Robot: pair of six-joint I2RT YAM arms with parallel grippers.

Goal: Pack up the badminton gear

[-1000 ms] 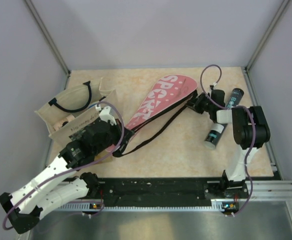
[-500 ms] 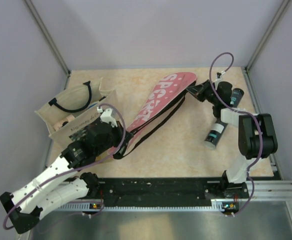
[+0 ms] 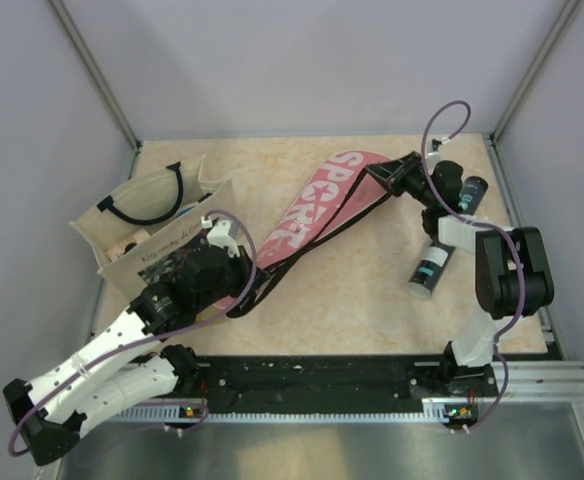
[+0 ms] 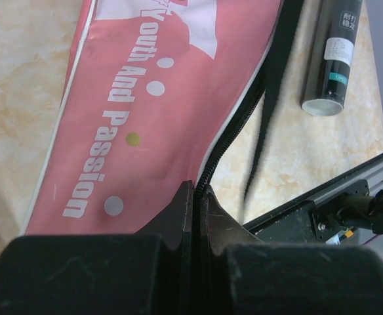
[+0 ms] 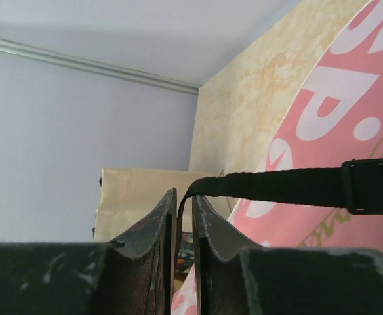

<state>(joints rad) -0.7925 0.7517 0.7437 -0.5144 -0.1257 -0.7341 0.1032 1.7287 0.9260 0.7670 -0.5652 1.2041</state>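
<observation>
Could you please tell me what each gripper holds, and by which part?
The left gripper pinches the cover by its zipper edge; the right gripper grips the cover's strap.

Lab enclosure: blank walls (image 3: 302,60), aluminium framing (image 3: 94,72)

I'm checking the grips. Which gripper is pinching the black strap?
The right gripper: the black strap drops between its fingers. The left gripper is instead clamped on the zipped edge of the pink cover.
</observation>
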